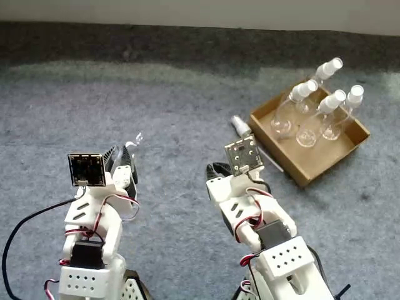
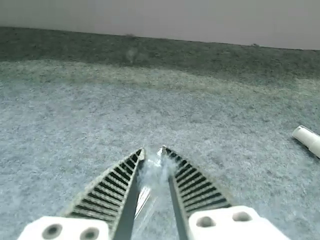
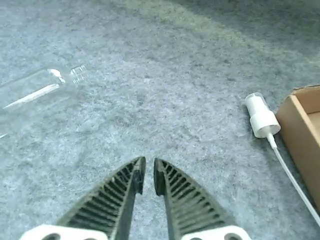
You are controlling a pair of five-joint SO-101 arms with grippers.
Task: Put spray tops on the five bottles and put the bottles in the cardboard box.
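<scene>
- One bottle (image 3: 37, 90) has no top yet. Your left gripper (image 2: 153, 151) is shut and empty, above and behind its clear body, with the threaded neck showing just past the fingertips.
- Its long axis runs along the jaws, away from the arm's base and close to level. The open mouth is aimed at the far side of the carpet (image 1: 187, 94) and a little toward the right arm. You cannot tell whether it rests on the carpet.
- Your right gripper (image 3: 148, 175) is empty, its jaws drawn almost together with a thin gap. It hovers low over the carpet between the bottle and the spray top (image 3: 260, 119).
- That top lies on its side just beside the near-left corner of the cardboard box (image 1: 331, 161). Its head is farther from the arm, and the thin dip tube trails back along the box wall.
- For the step in hand, you likely need to spread the right jaws and take the top by its head, not the tube. Line the tube up with the bottle's axis before feeding it into the mouth, and first open the left jaws and grip the bottle firmly, since clear plastic may slip.
- Four capped bottles (image 1: 309, 128) sit in the box, caps toward its far side.
</scene>
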